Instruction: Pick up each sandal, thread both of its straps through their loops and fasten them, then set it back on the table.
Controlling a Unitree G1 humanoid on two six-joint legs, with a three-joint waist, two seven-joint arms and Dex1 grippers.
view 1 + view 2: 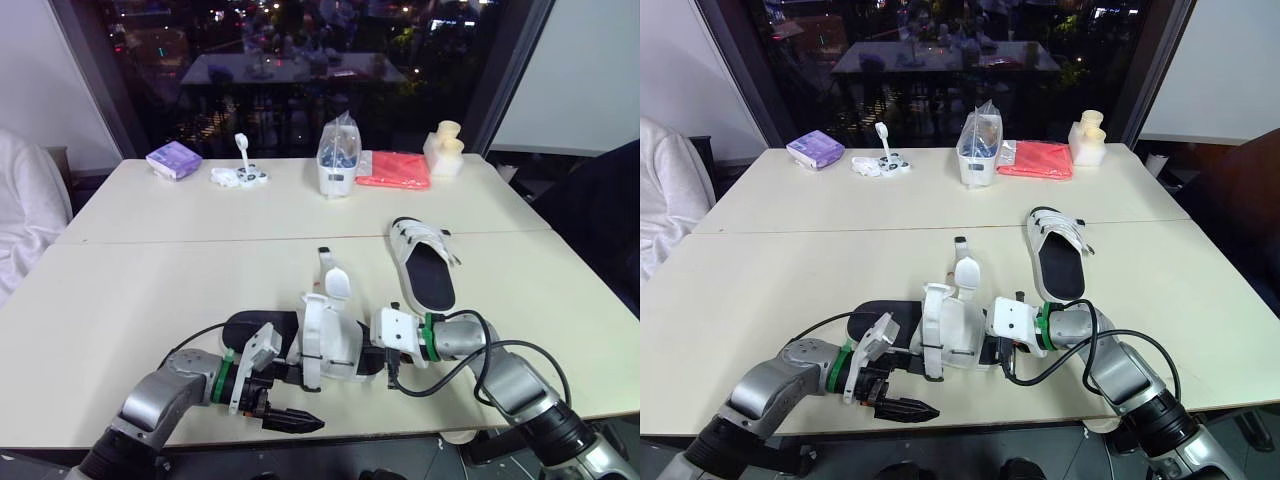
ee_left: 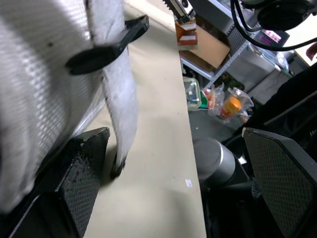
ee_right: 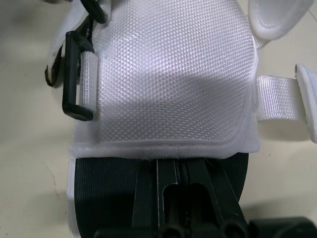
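Observation:
The near sandal (image 1: pixel 322 338), with a black sole and white mesh upper, lies by the table's front edge; its strap flap (image 1: pixel 336 283) stands up, unfastened. My right gripper (image 1: pixel 372 358) is shut on the end of its black sole (image 3: pixel 114 188), under the mesh upper (image 3: pixel 168 84). A black loop (image 3: pixel 74 82) hangs at the upper's side and a loose strap (image 3: pixel 277 104) sticks out at the other side. My left gripper (image 1: pixel 289 398) is open at the sandal's front side, one finger (image 2: pixel 74 173) against the upper. The second sandal (image 1: pixel 424 262) lies flat further back on the right.
Along the far edge of the table (image 1: pixel 150 290) stand a purple pack (image 1: pixel 174 159), a small white item (image 1: pixel 240 175), a clear bag in a tub (image 1: pixel 338 160), a red cloth (image 1: pixel 395 169) and a cream block (image 1: pixel 444 148). A white (image 1: pixel 25 215) cloth over a chair is at the left.

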